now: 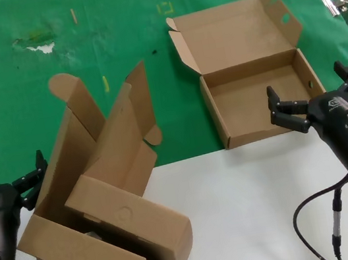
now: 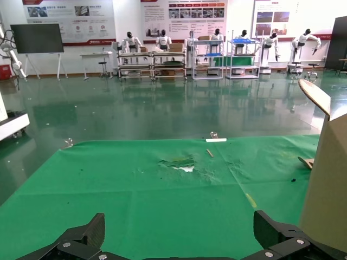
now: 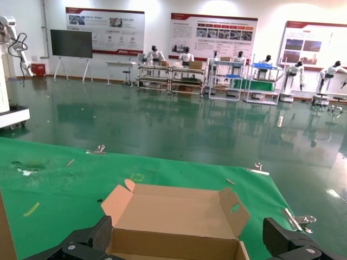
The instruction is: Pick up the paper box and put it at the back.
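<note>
The paper box (image 1: 258,92) is a shallow brown cardboard mailer lying open on the green cloth at the right, its lid folded back and a round hole in one lid flap. It also shows in the right wrist view (image 3: 179,222). My right gripper (image 1: 312,97) is open, hovering at the box's near right corner, fingers spread narrower than the box's near wall; in the right wrist view (image 3: 187,246) the box sits between them. My left gripper (image 1: 31,174) is open and empty at the left edge, beside the other boxes; it shows in its own view (image 2: 181,238).
A long brown box with a faint circle outline (image 1: 130,227) leans on a taller open box with a rounded ear flap (image 1: 84,135) at the front left. A metal clip (image 1: 334,3) holds the cloth at the right edge. White table surface (image 1: 254,210) lies in front.
</note>
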